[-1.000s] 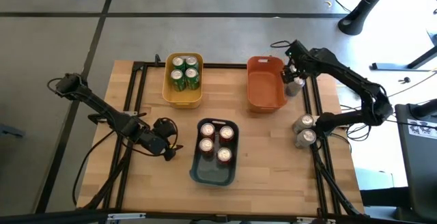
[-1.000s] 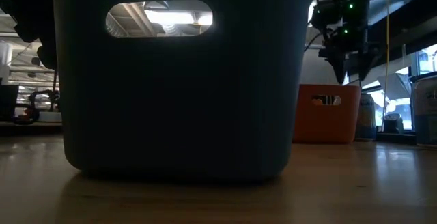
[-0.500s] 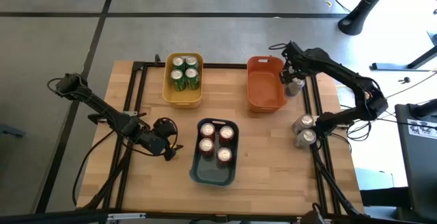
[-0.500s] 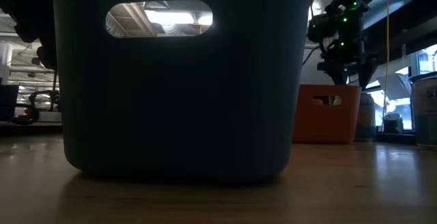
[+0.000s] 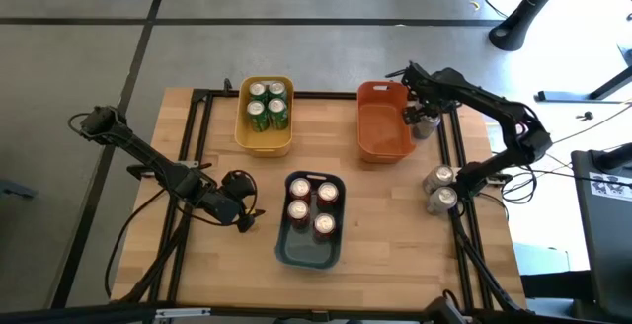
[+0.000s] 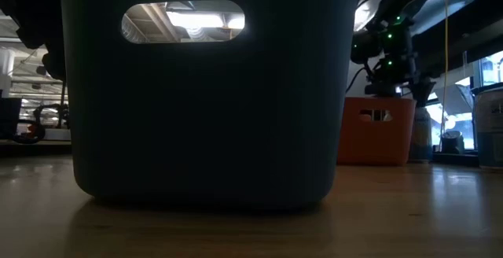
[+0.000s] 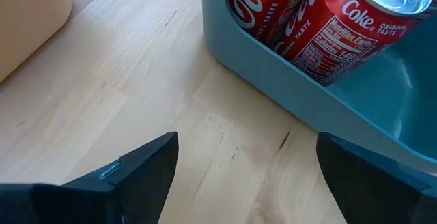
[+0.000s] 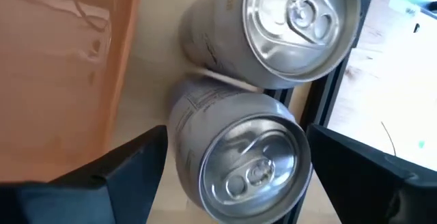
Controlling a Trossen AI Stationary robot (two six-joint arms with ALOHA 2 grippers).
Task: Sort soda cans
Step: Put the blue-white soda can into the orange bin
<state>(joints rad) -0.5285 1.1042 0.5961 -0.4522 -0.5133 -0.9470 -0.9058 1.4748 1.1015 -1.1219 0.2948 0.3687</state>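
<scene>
On the wooden bench (image 5: pixel 346 275) green and red cans are binned, orange plastic bin (image 5: pixel 383 124) empty; we judge silver-grey soda cans (image 8: pixel 254 157) next: right gripper (image 8: pixel 232 176) hovers open above, must descend and clamp; left gripper (image 7: pixel 242 176) idles open.

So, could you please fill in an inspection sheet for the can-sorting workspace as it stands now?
Surface: wooden table, dark frame rails along its sides.
Job's things: four green cans in the yellow bin; four red cans in the blue-grey bin; orange bin holds no cans; two silver cans stand beside it, two more silver cans at the right edge.
Clutter: nothing seen.
Grippers: right gripper open above the silver pair by the orange bin; left gripper open, low beside the blue-grey bin, holding nothing.
Cables: thin wires along both arms.
Surroundings: grey floor, a stand base top right.
</scene>
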